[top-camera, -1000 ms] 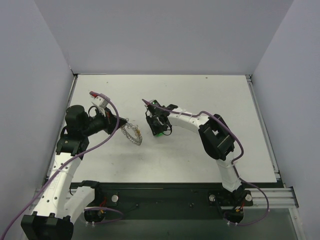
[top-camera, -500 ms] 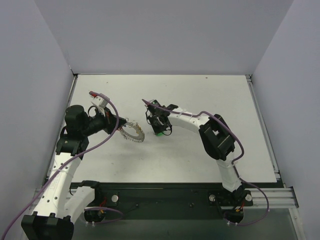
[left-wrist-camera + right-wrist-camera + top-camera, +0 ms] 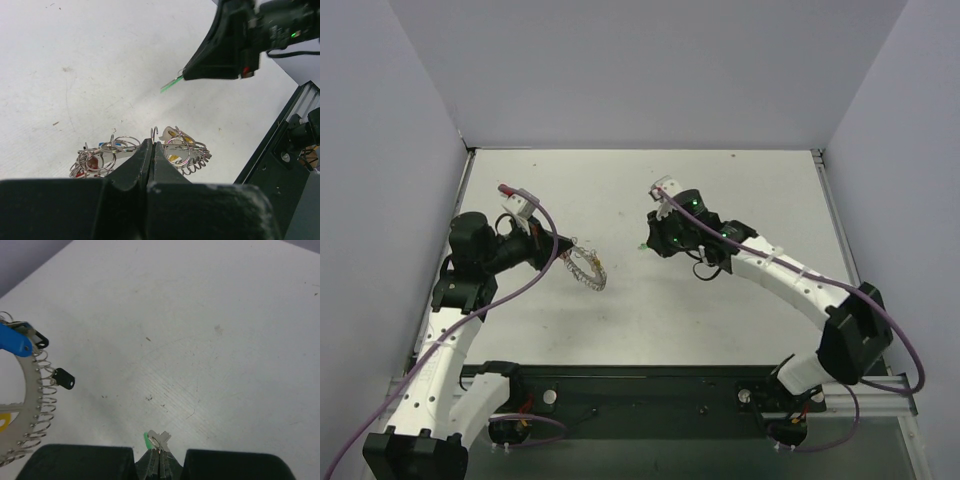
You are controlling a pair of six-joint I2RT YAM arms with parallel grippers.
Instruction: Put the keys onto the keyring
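One green key (image 3: 149,441) is pinched between the fingers of the right gripper (image 3: 160,460). The fingers are pressed together on it. Only the green head and a short silver part project beyond the fingertips.

The keyring (image 3: 196,165) hangs at the tips of the left gripper (image 3: 152,147). These fingers are pressed together with no visible gap and clamp the ring's wire. A hooked wire end stands up just past the tips.

The coiled ring spreads to both sides of the left fingers and carries several keys:
- a yellow key (image 3: 179,140), just beside the tips on one side;
- a red key (image 3: 91,163) and a blue key (image 3: 111,144) on the other side;
- two black key heads (image 3: 64,379) at the outer edge of the coil, shown in the right wrist view.

Relative to the right fingers, the keyring lies ahead and well to the left. The green key and the ring are apart, with bare table (image 3: 740,190) between them. In the top view the two sets of fingertips face each other, and the keyring sits between them at the left tips.
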